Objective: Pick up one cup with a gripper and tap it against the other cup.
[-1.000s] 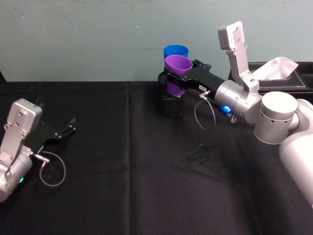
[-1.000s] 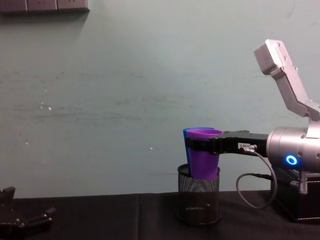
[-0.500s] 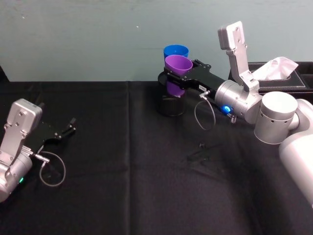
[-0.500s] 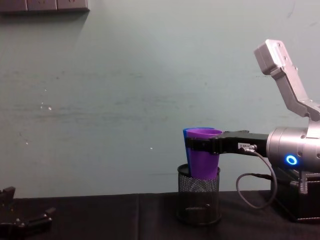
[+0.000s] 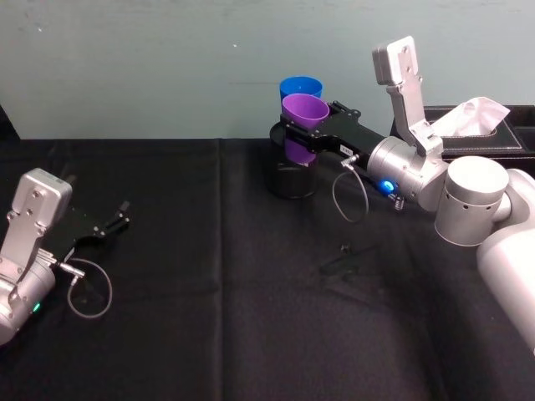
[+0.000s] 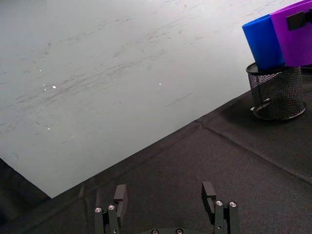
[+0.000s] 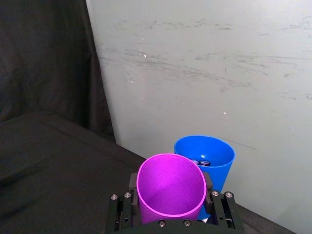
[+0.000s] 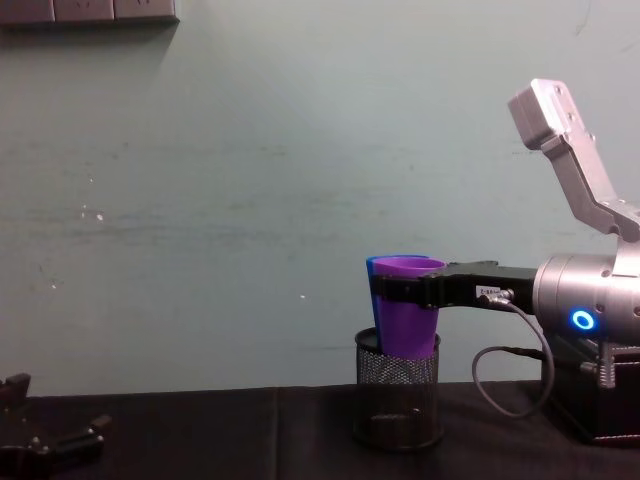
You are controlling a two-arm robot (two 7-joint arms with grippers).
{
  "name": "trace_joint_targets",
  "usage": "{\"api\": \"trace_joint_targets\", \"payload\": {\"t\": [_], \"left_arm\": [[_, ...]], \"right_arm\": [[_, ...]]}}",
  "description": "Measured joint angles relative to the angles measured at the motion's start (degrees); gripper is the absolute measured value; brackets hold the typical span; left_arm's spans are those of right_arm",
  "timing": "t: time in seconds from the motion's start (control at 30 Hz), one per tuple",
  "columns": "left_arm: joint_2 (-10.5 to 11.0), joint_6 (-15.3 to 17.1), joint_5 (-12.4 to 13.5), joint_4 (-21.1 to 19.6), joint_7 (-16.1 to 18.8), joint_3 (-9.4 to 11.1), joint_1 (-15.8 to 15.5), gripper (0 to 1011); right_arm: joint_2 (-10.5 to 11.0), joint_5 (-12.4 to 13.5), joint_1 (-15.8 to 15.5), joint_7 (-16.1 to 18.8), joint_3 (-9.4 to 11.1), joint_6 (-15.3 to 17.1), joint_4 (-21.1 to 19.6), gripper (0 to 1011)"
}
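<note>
Partly hidden, other cup shows behind cup in right gripper.

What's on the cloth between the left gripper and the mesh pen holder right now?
Nothing: bare black tablecloth runs from the open left gripper to the mesh pen holder, as the head and left wrist views show.

Purple cup: smooth plastic, faint sheen. Blue cup: smooth glossy plastic. Pen holder: black wire mesh. Table cover: black matt cloth, creased. Wall: matt pale paint, scuffed. Right arm: satin silver-grey shell; right gripper matt black.
</note>
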Motion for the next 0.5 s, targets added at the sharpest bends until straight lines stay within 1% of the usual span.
{"api": "trace_joint_targets", "payload": {"t": [0.5], "left_arm": [[0.0, 0.0, 0.0, 0.0, 0.0, 0.0, 0.0, 1000]], "right_arm": [[0.0, 0.0, 0.0, 0.0, 0.0, 0.0, 0.0, 732]]}}
